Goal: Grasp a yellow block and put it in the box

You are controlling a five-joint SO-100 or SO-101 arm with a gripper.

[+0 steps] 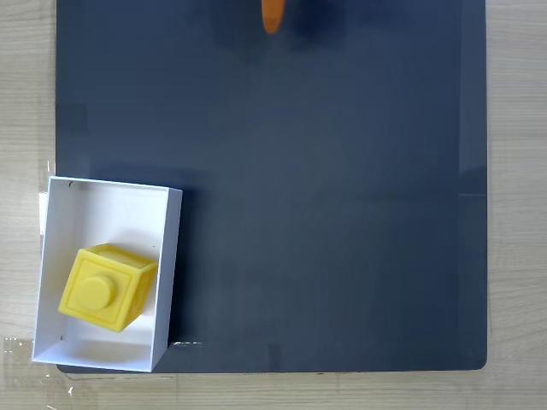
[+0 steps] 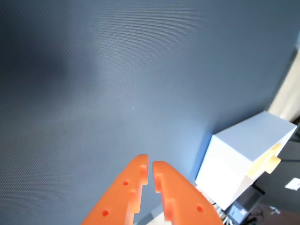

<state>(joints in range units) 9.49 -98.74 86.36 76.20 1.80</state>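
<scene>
The yellow block (image 1: 106, 288) sits inside the box (image 1: 60, 256), in the lower half of it as the fixed view shows it, turned slightly askew to the walls. Its studded face points up toward the camera, the round stud raised within a square frame. The block appears to rest on the box floor, near the box's left wall and close to the right one; bare white floor shows above it.

The box is white, open-topped and thin-walled. It stands at the lower left of the fixed view, on the left edge of a dark mat (image 1: 325, 196), with its left side hanging over onto the pale wooden table (image 1: 26, 102). Some clear tape glints on the table by the box's lower left corner.

In the wrist view the box (image 2: 234, 173) appears at the lower right, seen from outside, with a yellowish patch visible past its far rim; I cannot tell for certain that this is the block.

The gripper (image 2: 150, 165) enters the wrist view from the bottom edge. Its two orange fingers (image 2: 126, 192) converge to tips that are nearly touching, with only a narrow slit between them, and nothing is held there. It hangs above bare mat, well apart from the box. In the fixed view an orange tip of the gripper (image 1: 272, 14) shows at the top edge, far from the box, casting a soft shadow on the mat beside it.
</scene>
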